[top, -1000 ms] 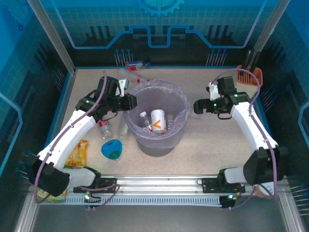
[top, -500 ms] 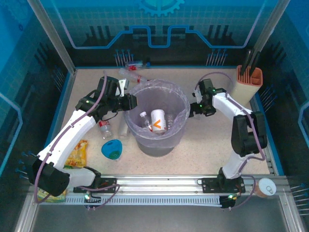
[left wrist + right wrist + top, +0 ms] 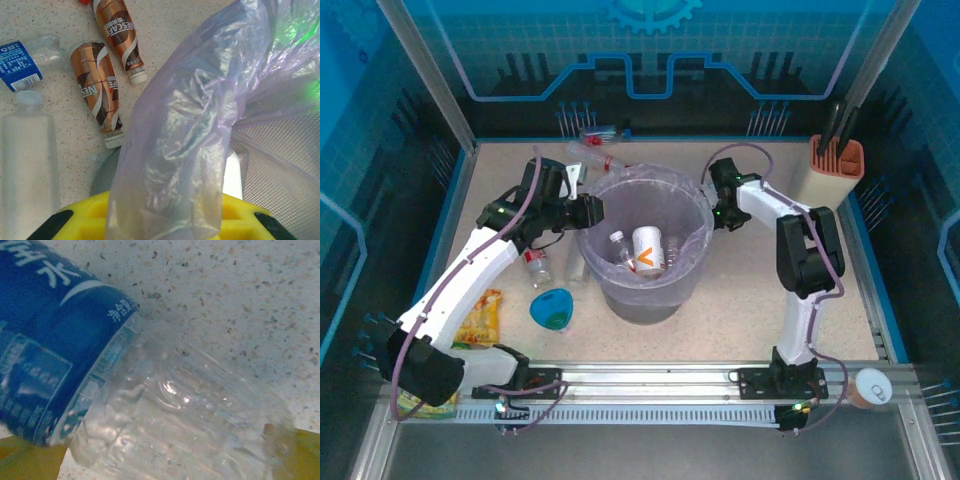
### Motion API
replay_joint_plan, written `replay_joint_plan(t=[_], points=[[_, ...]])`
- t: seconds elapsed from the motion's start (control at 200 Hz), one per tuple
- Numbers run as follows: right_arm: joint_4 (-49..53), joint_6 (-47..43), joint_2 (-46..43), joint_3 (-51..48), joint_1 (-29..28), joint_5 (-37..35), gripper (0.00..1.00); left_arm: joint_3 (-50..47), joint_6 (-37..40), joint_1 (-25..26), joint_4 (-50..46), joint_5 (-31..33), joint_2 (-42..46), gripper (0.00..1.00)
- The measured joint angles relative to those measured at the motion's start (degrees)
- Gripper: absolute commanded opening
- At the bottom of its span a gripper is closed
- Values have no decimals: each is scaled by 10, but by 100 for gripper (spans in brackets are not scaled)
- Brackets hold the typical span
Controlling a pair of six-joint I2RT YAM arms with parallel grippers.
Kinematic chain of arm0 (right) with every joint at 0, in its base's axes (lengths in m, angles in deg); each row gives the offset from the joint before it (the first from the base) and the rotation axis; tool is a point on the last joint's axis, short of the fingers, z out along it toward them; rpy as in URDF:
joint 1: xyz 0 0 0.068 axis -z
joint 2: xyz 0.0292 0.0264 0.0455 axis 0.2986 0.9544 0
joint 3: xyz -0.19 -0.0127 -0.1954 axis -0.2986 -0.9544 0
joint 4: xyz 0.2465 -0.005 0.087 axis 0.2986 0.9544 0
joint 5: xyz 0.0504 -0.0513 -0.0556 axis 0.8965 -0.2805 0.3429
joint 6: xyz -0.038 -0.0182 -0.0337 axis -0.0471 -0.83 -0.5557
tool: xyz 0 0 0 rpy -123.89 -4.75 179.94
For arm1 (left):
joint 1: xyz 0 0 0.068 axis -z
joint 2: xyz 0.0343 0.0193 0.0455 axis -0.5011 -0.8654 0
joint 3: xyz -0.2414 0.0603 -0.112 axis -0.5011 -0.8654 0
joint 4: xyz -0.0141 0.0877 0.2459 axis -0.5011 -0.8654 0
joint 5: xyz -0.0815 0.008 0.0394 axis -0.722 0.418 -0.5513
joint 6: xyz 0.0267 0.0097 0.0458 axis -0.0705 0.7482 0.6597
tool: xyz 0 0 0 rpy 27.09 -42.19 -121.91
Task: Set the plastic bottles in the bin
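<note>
Clamping the lilac bag at the left rim of the bin is the left gripper; the right gripper has its jaws apart around a blue-labelled bottle.

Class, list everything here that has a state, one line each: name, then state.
bin, upright, bottles inside
bag, lining the bin, edge pinched
left fingers, shut on bag
right fingers, open over blue-label bottle
blue-label bottle, lying on table
two brown bottles, lying on table, capped
</note>
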Motion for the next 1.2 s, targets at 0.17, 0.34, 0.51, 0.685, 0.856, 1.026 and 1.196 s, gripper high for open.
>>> replay_joint_plan(t=[0.17, 0.34, 0.51, 0.685, 0.856, 1.026, 1.196], points=[[20, -8, 17, 23, 0, 14, 99, 0, 0, 0, 0, 0, 0, 25], [54, -15, 10, 25, 0, 19, 100, -1, 0, 0, 0, 0, 0, 25], [96, -69, -27, 35, 7, 16, 100, -1, 0, 0, 0, 0, 0, 26], [110, -141, -24, 92, 20, 11, 100, -1, 0, 0, 0, 0, 0, 26], [111, -213, 33, 163, 21, 30, 100, -2, 0, 0, 0, 0, 1, 26], [127, -241, 106, 223, 20, 57, 100, -2, 0, 0, 0, 1, 2, 26], [148, -247, 129, 228, 19, 74, 95, -2, 0, 0, 0, 6, 3, 26]])
